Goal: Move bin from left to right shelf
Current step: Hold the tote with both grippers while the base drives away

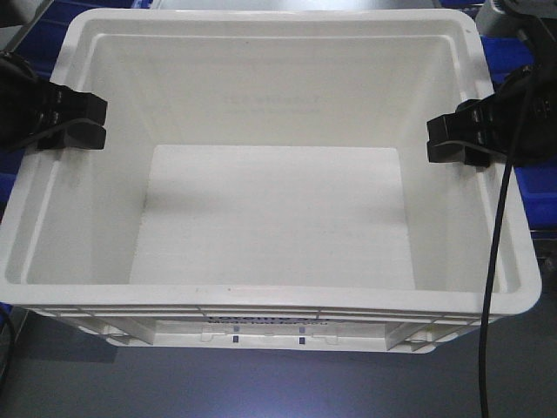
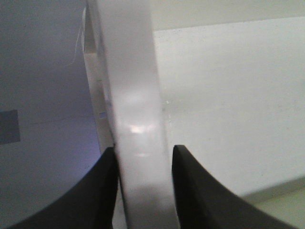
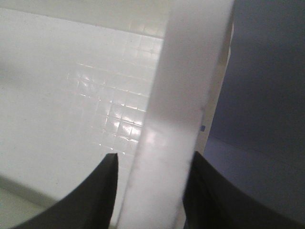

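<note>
The large white bin [image 1: 261,298] fills the front view, open and empty, with faint dark print on its near side. My left gripper [image 1: 77,122] is clamped over the bin's left rim and my right gripper [image 1: 454,139] over its right rim. In the left wrist view the white rim [image 2: 133,95] runs between the two black fingers of the left gripper [image 2: 143,149], which close on it. In the right wrist view the rim [image 3: 190,71] sits between the fingers of the right gripper [image 3: 156,155]; the outer finger touches it and the inner finger stands a little off the rim's edge.
Blue plastic bins show behind the white bin at the right [image 1: 541,187] and the top left [image 1: 35,17]. A black cable [image 1: 496,261] hangs from the right arm across the bin's right rim. A grey surface [image 1: 261,387] lies below the bin's near side.
</note>
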Tool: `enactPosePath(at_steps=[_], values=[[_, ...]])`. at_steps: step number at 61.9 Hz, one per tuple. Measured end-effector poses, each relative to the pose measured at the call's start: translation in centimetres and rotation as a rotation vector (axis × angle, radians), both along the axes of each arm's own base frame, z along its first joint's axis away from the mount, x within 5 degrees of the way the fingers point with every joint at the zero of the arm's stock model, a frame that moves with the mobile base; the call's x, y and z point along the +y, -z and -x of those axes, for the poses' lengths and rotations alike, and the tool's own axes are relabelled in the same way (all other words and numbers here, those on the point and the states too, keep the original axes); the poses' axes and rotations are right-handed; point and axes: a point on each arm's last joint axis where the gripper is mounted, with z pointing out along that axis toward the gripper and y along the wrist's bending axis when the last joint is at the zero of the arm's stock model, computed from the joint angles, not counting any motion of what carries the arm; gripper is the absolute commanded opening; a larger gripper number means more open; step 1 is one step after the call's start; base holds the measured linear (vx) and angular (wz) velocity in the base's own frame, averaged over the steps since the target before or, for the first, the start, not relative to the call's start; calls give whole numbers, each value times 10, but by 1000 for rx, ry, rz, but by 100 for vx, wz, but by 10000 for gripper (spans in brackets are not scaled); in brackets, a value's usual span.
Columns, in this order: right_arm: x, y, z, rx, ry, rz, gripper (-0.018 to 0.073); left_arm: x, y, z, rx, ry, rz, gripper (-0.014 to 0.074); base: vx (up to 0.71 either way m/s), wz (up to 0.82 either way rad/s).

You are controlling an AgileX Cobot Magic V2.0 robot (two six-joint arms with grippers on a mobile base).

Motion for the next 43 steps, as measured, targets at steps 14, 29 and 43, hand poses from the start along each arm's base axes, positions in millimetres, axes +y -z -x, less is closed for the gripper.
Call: enactPosePath(at_steps=[14,29,43], values=[[0,0,0,-1,0,0,-4,0,0,0,0,0,0,-4,21,-47],[0,0,0,0,0,0,-4,0,0,0,0,0,0,-4,21,-53],[0,0,0,0,0,0,-4,0,0,0,0,0,0,-4,22,-49]])
